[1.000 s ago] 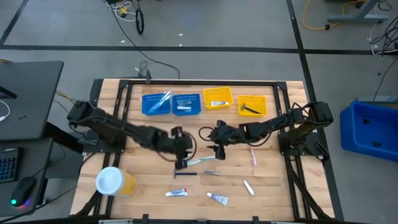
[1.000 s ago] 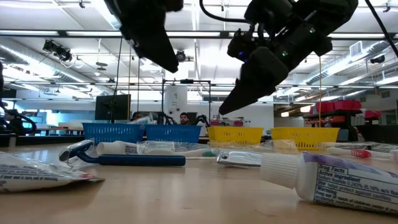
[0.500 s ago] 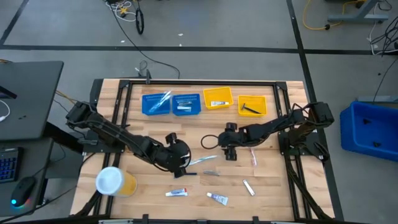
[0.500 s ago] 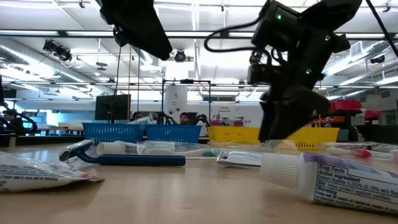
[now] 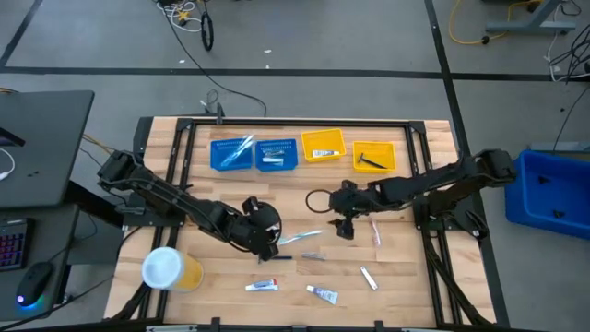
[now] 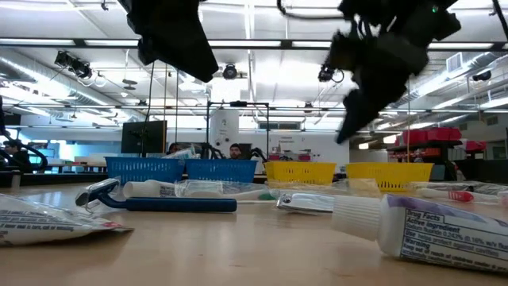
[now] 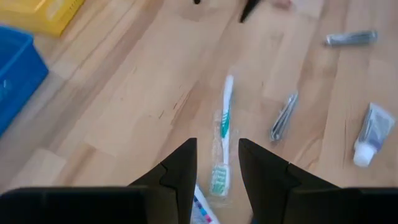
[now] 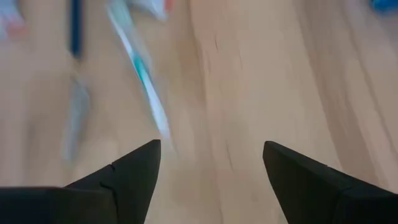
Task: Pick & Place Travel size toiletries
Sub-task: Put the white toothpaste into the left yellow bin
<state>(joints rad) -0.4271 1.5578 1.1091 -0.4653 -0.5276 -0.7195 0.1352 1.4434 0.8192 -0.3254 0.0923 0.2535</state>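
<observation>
Several toiletries lie flat on the table. A white and green toothbrush (image 5: 300, 237) (image 7: 222, 134) lies between the two grippers. Nearer are a blue razor (image 5: 274, 257) (image 6: 159, 203), a silvery nail clipper and small toothpaste tubes (image 5: 261, 286) (image 5: 322, 294). A pink toothbrush (image 5: 375, 231) lies to the right. My left gripper (image 5: 267, 242) (image 7: 217, 165) is open above the toothbrush's bristle end, one finger on either side, touching nothing. My right gripper (image 5: 346, 226) (image 8: 211, 155) hangs wide open above the table, right of the toothbrush's handle end.
Two blue trays (image 5: 232, 154) (image 5: 276, 154) and two yellow trays (image 5: 323, 145) (image 5: 373, 157) line the far edge, each holding items. A yellow tub with a white lid (image 5: 169, 268) stands near the left near corner. Another white tube (image 5: 369, 278) lies near the right.
My left gripper has barely moved and is still over the toothbrush's bristle end. My right gripper has moved toward the table's right, dipping low and then rising. The toiletries have stayed where they were.
</observation>
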